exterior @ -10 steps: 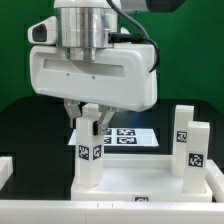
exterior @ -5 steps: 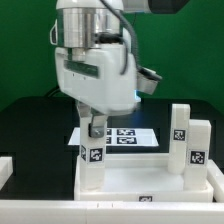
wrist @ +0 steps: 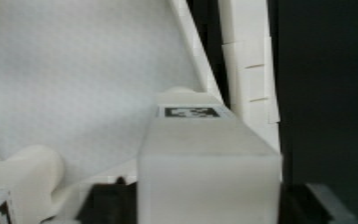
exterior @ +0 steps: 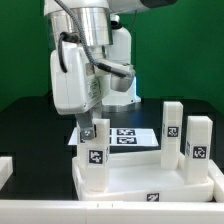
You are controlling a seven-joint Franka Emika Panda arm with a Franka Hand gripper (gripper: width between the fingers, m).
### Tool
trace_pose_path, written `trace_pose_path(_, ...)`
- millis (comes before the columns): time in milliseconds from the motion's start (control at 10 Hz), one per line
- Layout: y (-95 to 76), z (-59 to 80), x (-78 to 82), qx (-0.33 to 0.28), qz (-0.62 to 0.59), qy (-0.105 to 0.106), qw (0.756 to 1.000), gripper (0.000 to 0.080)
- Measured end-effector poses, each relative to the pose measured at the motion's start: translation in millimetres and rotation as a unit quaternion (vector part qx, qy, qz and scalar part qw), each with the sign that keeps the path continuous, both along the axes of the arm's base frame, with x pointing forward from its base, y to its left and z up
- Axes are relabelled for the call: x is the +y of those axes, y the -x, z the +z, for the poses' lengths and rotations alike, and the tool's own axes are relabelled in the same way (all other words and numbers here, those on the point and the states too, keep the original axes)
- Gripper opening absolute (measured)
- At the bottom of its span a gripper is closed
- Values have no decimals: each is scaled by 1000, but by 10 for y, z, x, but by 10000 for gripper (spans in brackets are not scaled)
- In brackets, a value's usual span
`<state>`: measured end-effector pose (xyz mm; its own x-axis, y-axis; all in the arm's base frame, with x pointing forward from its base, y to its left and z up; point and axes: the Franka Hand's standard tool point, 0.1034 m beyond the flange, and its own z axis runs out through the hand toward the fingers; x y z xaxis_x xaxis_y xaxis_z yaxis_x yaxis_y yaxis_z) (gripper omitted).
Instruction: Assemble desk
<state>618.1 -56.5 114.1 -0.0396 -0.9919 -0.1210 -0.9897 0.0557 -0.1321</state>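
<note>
The white desk tabletop (exterior: 135, 178) lies flat at the front of the exterior view. Three white tagged legs stand on it: one at the exterior view's left (exterior: 96, 160) and two at the right (exterior: 172, 130) (exterior: 197, 147). My gripper (exterior: 94, 131) comes down from above and is shut on the top of the left leg. In the wrist view that leg (wrist: 208, 160) fills the space between my dark fingers (wrist: 115, 203), with its tag facing the camera. My gripper (wrist: 211, 206) sits over the tabletop (wrist: 69, 90).
The marker board (exterior: 128, 136) lies flat on the black table behind the tabletop. A white piece (exterior: 5, 170) shows at the exterior view's left edge. A green wall stands behind, and the arm's bulk hangs over the left half.
My hand has turned about its vertical axis while still gripping the left leg. The wide side of the hand no longer faces the camera. The right legs have shifted slightly in view.
</note>
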Motion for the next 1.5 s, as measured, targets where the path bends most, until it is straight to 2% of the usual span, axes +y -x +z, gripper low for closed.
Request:
trace_pose_path(100, -27, 30, 76, -15, 97, 16, 995, 470)
trace_pose_path(200, -32, 12, 155, -27, 200, 26, 979, 614)
trace_pose_path(300, 9, -23, 228, -26, 273, 26, 961, 639)
trace_pose_path(400, -2, -8, 269, -27, 284, 32, 958, 639)
trace_pose_path(700, 3, -22, 234, -39, 387, 47, 920, 648)
trace_pose_path(900, 11, -19, 173, -42, 553, 77, 829, 648)
trace_pose_path(1000, 13, -24, 174, -40, 535, 75, 840, 648)
trace_pose_path(1200, 15, -27, 169, -38, 526, 74, 847, 385)
trace_pose_path(1300, 21, -35, 162, -34, 493, 70, 867, 284)
trace_pose_path(1400, 20, -36, 161, -30, 457, 66, 887, 284)
trace_pose_path(1500, 3, -21, 122, -22, 394, 60, 917, 284)
